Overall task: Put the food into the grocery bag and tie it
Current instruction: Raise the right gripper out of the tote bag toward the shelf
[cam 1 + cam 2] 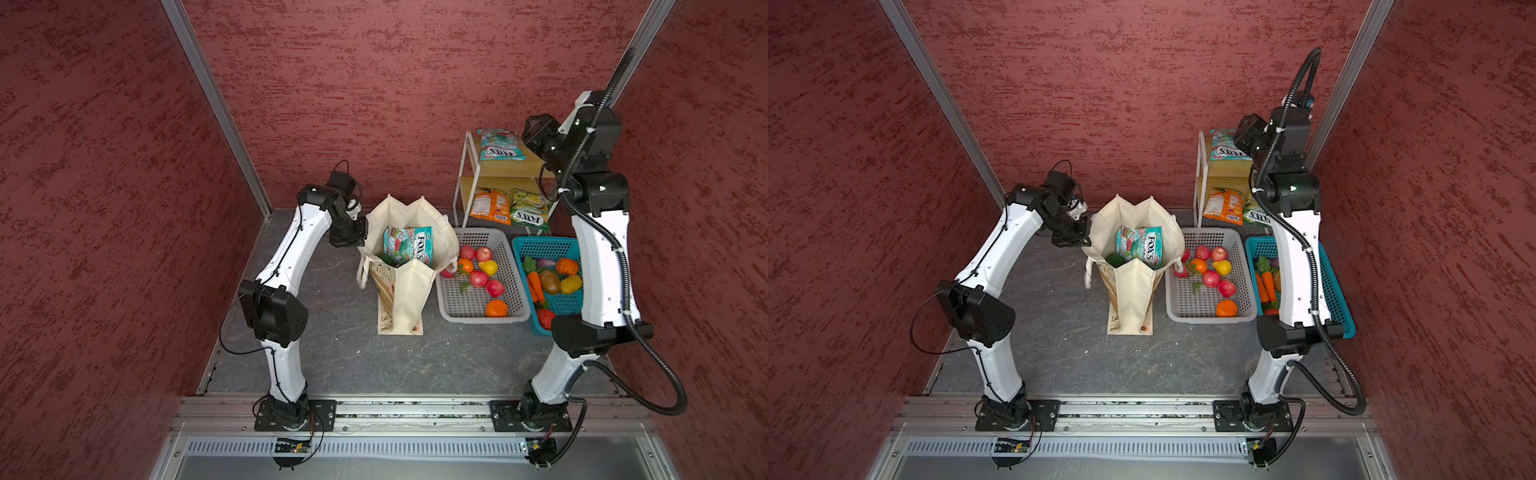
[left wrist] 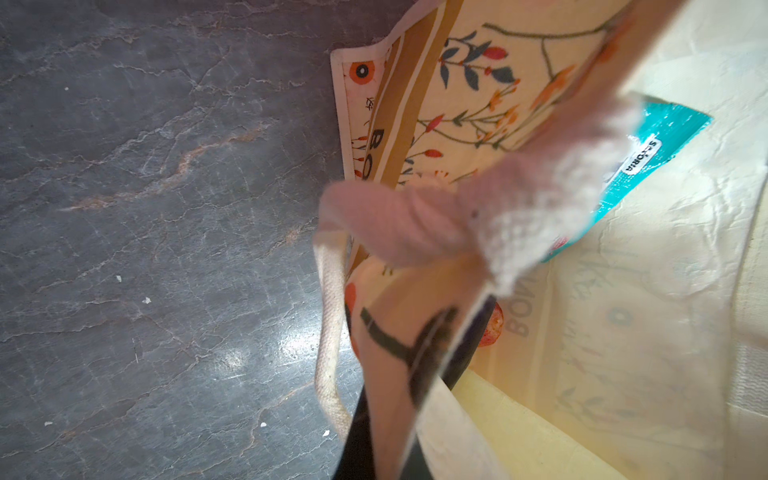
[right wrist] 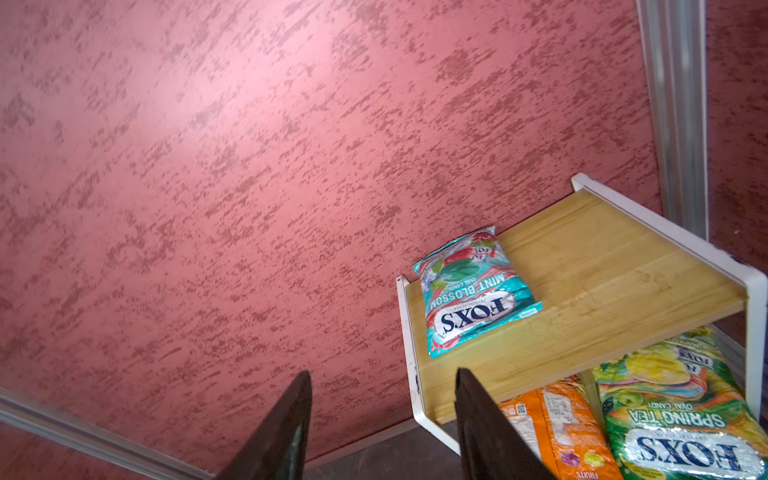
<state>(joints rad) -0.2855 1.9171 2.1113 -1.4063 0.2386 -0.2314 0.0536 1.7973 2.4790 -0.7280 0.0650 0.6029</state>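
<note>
Canvas tote: the cream grocery bag stands upright on the dark surface with its mouth gaping, just beside the grey basket.
Only from above: inside the bag a teal packet stands on edge, with a dark green vegetable tucked beside it. Neither wrist view shows the vegetable.
Only from the left wrist: the bag's floral print and tan lettered band show up close. A cream strap handle hangs down its side, and a corner of the teal packet peeks out past the fabric.
Left arm: the left gripper is clamped tight on the bag's rim at the side nearest that arm, with fabric pinched between its dark fingers.
Only from the right wrist: the right gripper has its jaws apart with nothing between them, and it is high up, still well away from the shelf.
Top board: the second teal packet lies flat there, untouched.
Basket contents: the yellow fruit sits among red and orange fruit.
Lower board: an orange packet and a green packet lie side by side.
</note>
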